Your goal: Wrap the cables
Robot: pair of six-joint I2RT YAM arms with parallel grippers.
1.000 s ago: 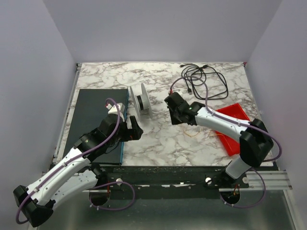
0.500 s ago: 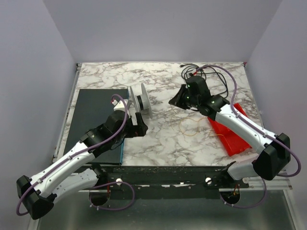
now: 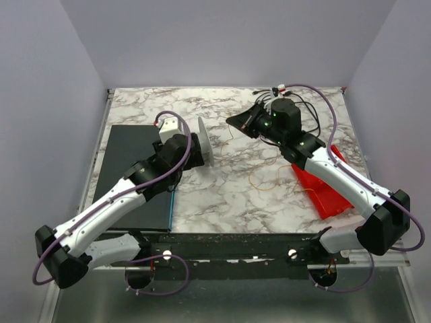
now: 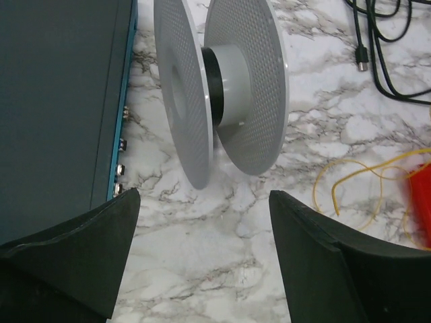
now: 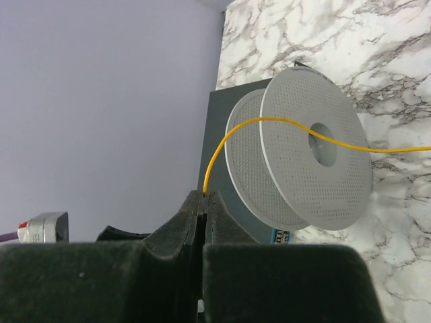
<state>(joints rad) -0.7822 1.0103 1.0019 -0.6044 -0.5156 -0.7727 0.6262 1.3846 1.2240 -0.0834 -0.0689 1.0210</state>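
The black cables (image 3: 311,116) lie in loose loops at the table's back right, partly hidden by my right arm; they also show in the left wrist view (image 4: 385,57). A white spool (image 3: 205,141) stands on its rims mid-table, its hub bare (image 4: 232,84). My right gripper (image 3: 234,122) is raised just right of the spool and is shut on a thin yellow wire (image 5: 222,145), which runs across the spool's face (image 5: 316,158) and down to loose loops on the marble (image 3: 259,178). My left gripper (image 4: 202,195) is open and empty, raised over the table just short of the spool (image 3: 194,149).
A flat dark box (image 3: 135,168) with a teal edge lies left of the spool, close to my left finger (image 4: 60,101). A red tray (image 3: 323,182) sits at the right under my right arm. Walls enclose the table on three sides.
My right gripper has swung back and left, rising with the yellow wire toward the spool. My left arm has reached forward up to the spool.
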